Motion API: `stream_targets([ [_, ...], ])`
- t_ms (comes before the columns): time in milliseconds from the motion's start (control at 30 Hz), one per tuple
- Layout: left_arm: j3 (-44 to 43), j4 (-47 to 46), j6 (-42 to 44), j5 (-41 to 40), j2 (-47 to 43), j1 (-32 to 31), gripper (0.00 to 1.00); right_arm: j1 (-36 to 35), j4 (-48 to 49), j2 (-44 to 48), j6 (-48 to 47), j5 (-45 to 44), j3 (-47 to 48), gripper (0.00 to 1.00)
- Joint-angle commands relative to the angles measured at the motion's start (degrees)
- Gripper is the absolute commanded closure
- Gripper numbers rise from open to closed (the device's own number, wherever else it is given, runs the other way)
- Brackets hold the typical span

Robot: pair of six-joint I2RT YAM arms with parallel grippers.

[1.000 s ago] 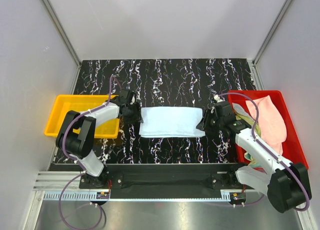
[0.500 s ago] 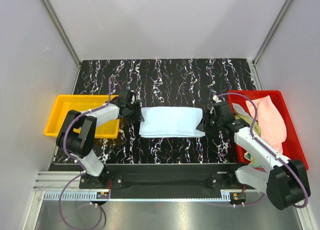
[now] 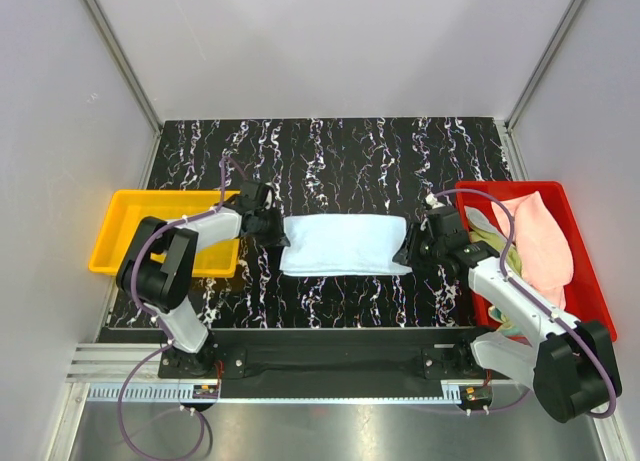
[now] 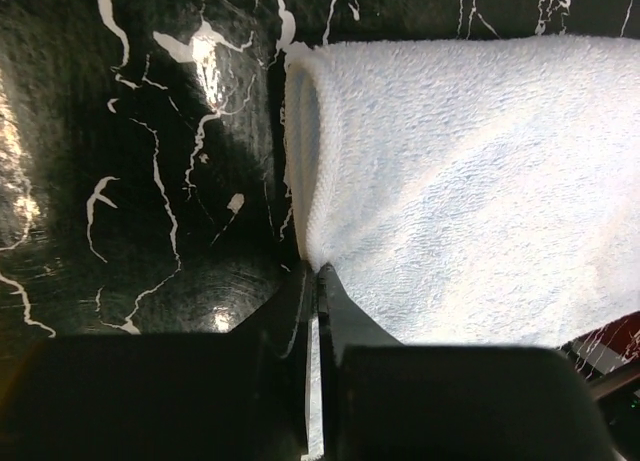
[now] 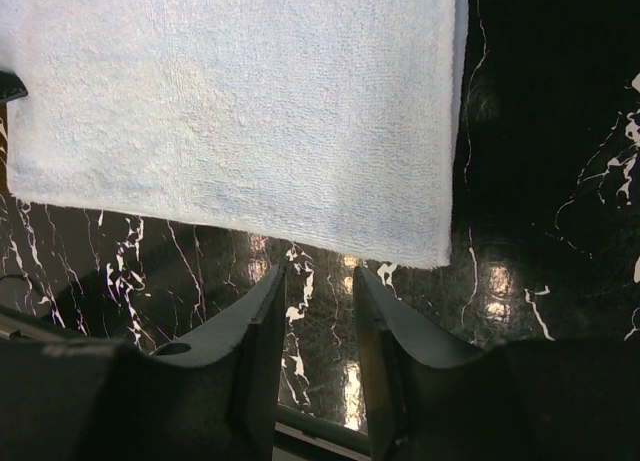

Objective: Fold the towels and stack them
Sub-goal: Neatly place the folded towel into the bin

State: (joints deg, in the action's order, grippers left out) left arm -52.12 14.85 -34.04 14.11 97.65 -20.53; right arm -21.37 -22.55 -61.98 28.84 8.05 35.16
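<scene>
light blue towel (image 3: 343, 244) lies flat mid-table, folded to a doubled strip; the left wrist view shows the layers looping open at its left end

handling, my read: thin terry, soft and light, with no stiffness. It will sag and unfold if lifted from one point. The nap is grippy, so slip risk is low, and it isn't fragile. Best hold is a pinch at the end corners through both layers, one arm per end, keeping it taut between them

orientation: the long axis runs left-right, parallel to the near table edge. One short end faces each arm. Edges look square to the table, with slight waviness on the near hem

left gripper (image 4: 317, 276): jaws clenched together, tips right at the middle of the left edge and touching the hem. I can't tell whether any cloth is caught between them

right gripper (image 5: 318, 273): jaws part-way apart with nothing between them. It sits just beside the near-right corner, over bare black marbled table (image 3: 350, 151), not touching cloth

further out: red tray (image 3: 478, 193) on the right holds a pink towel (image 3: 545, 236), unfolded, with some greenish cloth beside it. Yellow tray (image 3: 140, 231) on the left shows no towel yet

judgement: another fold of the strip is in hand, stacking not begun, most of the task left
</scene>
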Motion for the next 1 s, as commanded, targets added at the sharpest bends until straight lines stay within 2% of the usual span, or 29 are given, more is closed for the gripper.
stream_targets([
  [0,1.1,2.1,-0.4,1.0,1.4,-1.0,1.00,-0.1,2.2,1.0,-1.3,-1.2,0.1,0.60],
  [267,-3.2,11.4,-1.0,-5.7,-4.3,-0.9,1.00,-0.1,2.4,1.9,-1.9,-1.4,0.1,0.60],
  [633,-1.8,11.8,-2.9,-8.3,-5.5,-0.9,1.00,-0.1,1.6,2.2,-2.6,-1.5,0.9,0.59],
  [667,-2.1,12.2,-2.8,-8.3,-4.9,-1.0,0.97,-0.1,1.7,2.4,-2.6,-1.5,0.8,0.59],
  [700,-2.2,12.5,-2.9,-7.8,-4.5,-1.0,0.90,-0.1,1.6,3.0,-2.6,-1.6,0.5,0.59],
  [733,-1.9,11.7,-3.1,-7.7,-4.6,-1.0,0.83,-0.1,1.6,3.3,-2.6,-1.7,0.4,0.59],
  [767,-1.2,11.0,-3.3,-7.6,-5.0,-1.2,0.71,-0.1,1.7,3.5,-2.6,-1.9,0.3,0.59],
  [900,0.4,9.1,-4.1,-8.0,-6.2,-1.3,0.59,-0.1,1.5,3.9,-2.6,-1.9,0.2,0.59],
  [967,0.9,8.8,-4.2,-7.8,-5.5,-1.4,0.59,-0.1,1.5,4.1,-2.5,-1.9,0.1,0.58],
])
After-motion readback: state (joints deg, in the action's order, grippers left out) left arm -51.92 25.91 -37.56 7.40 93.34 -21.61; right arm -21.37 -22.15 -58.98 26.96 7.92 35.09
